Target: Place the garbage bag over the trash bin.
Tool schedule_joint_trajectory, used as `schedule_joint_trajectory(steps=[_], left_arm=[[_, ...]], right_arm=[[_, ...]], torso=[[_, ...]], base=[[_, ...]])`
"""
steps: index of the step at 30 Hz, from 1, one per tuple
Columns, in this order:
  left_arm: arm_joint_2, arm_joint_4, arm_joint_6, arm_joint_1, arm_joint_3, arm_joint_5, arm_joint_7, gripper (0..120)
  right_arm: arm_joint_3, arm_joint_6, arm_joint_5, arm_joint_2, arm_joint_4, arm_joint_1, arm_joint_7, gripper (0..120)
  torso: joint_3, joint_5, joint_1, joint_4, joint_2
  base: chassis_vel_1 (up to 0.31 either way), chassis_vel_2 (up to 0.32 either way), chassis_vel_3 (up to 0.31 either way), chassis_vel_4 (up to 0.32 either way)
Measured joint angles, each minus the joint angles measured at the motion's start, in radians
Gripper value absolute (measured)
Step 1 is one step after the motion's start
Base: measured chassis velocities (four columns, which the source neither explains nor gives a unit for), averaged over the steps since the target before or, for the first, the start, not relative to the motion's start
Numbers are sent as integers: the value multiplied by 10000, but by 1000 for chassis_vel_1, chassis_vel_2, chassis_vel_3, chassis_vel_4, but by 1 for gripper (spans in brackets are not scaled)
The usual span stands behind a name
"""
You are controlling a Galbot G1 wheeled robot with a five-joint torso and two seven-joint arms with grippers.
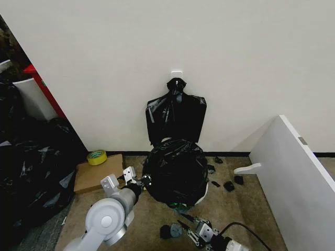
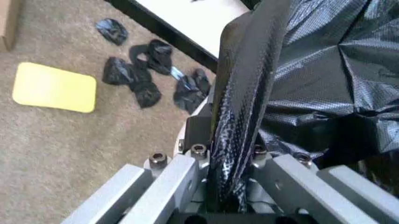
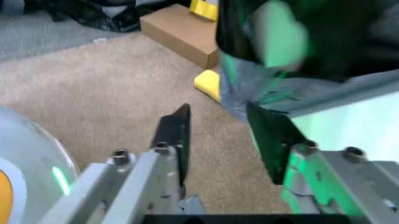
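The bag [image 1: 175, 170] is draped over the bin [image 1: 200, 197] on the carpet by the wall. Left gripper [image 1: 137, 180] is pinching a fold of it at the side; right gripper [image 1: 194, 228] sits spread below the bin.

head view looks down from above at the garbage bag [image 1: 175, 170] by the wall; both wrist views sit close, sharing carpet [image 2: 56, 149] and bag.
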State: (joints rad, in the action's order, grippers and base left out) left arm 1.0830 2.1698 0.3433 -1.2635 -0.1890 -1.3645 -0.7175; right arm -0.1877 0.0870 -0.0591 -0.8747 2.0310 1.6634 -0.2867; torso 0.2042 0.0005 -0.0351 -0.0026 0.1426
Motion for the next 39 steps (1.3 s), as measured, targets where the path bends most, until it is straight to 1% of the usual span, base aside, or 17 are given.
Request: schedule_joint_trajectory(steps=[2,5,9,10,11,13,15,17,18,21,23,25,26,30,33,36,39], left_arm=[[-31,-53,-8,16,-7,37,32,1],[-173,-279,-95,12,-13,528,402,1],[-393,-607,-465,-353,-14,2495,1860,1],[-393,-607,-465,-353,-14,2495,1860,1],[-437,-682,-677,-540,-8,3313,2370,1],[-459,-778,-1227,-868,28,4481,3183,1],[-456,-806,-1666,-1111,48,5035,3723,1],[-459,-882,-2073,-1319,49,5417,4274,1],[-459,-882,-2073,-1319,49,5417,4274,1],[-519,-996,-2880,-1724,-68,5790,5570,1],[-527,-1097,-3589,-2032,-117,6146,6425,1],[-527,-1231,-4146,-2229,-141,6477,6916,1],[-527,-1231,-4146,-2229,-141,6477,6916,1],[-554,-1500,-5026,-2331,-216,6822,7565,1],[-583,-1622,-5333,-2278,-302,6894,7822,1],[-635,-1737,-5547,-2240,-390,7163,8029,1],[-722,-1790,-5766,-2238,-447,7378,8337,1]], right_arm=[[-53,29,-106,28,46,57,-34,39],[-351,115,-421,174,297,413,-233,53],[-796,16,-1836,669,1128,1118,-742,68],[-796,16,-1836,669,1128,1118,-742,68],[-963,56,-2364,853,1425,1291,-1034,75],[-1247,412,-3402,1086,1712,1396,-1771,84],[-1449,523,-4279,1189,1914,1323,-2147,90],[-1688,392,-5450,1238,2156,1111,-2190,97],[-1688,392,-5450,1238,2156,1111,-2190,97],[-2264,-481,-7841,1240,2498,469,-1507,100],[-2831,-1152,-10001,1283,2538,-149,-1037,100],[-3299,-1608,-11669,1369,2402,-632,-838,100],[-3299,-1608,-11669,1369,2402,-632,-838,100],[-3885,-2370,-14242,1636,1766,-1517,-727,100],[-3897,-2792,-14952,1870,1186,-2080,-783,100],[-3625,-3037,-14977,2140,732,-2485,-1024,100],[-3199,-3309,-14584,2501,274,-2826,-1395,100]], torso=[[0,1,0,0,0],[0,0,0,-1,0],[0,-1,0,-2,0],[0,-1,0,-2,0],[0,-1,0,1,1],[0,-1,0,1,0],[0,0,0,0,0],[-1,0,0,0,0],[-1,0,0,0,0],[0,1,0,0,0],[0,0,0,1,0],[0,2,0,1,0],[0,2,0,1,0],[0,2,0,1,0],[0,2,0,-2,0],[0,3,0,-1,0],[1,2,0,2,0]], base=[[0,0,0,0],[0,0,0,0],[0,0,0,0],[0,0,0,0],[0,0,0,0],[0,0,0,0],[0,0,0,0],[0,0,0,0],[0,0,0,0],[0,0,0,0],[0,0,0,0],[0,0,0,0],[0,0,0,0],[0,0,0,0],[0,0,0,0],[0,0,0,0],[0,0,0,0]])
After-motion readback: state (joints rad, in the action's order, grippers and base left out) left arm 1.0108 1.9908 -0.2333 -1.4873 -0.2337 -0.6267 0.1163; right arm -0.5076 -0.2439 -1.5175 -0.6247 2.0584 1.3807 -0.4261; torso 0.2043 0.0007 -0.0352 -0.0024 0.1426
